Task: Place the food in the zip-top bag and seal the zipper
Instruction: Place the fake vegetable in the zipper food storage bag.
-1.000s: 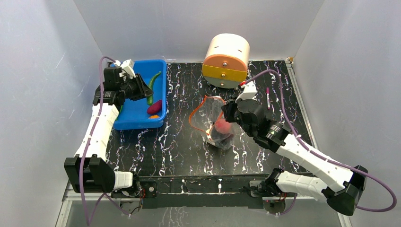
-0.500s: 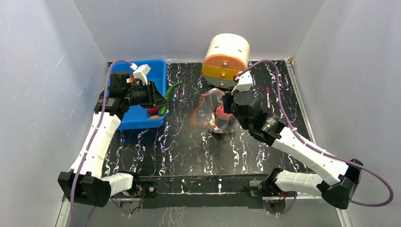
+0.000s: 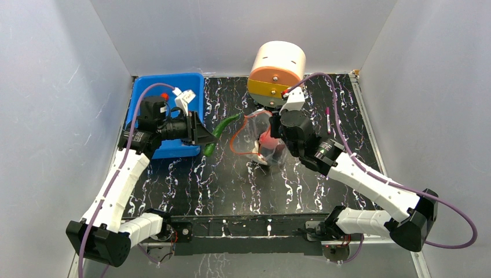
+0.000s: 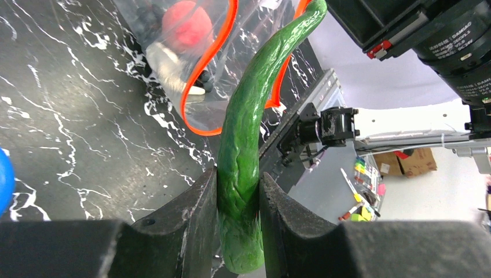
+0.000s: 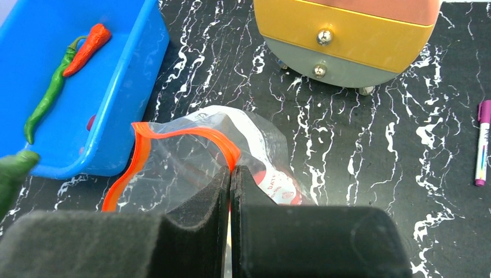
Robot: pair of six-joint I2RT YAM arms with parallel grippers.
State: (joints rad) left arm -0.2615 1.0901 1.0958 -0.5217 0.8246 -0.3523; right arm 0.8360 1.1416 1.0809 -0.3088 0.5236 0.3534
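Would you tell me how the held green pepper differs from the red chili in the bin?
The green pepper is green, the red chili red. The green pepper is clamped in the left gripper, pointing at the zip-top bag; the red chili lies loose in the blue bin. The green pepper looks longer than the red chili. Both are slender.

Robotics lab cell, white panel walls (image 3: 58,87) around black marbled table (image 3: 231,185), cardboard boxes (image 4: 414,162) beyond
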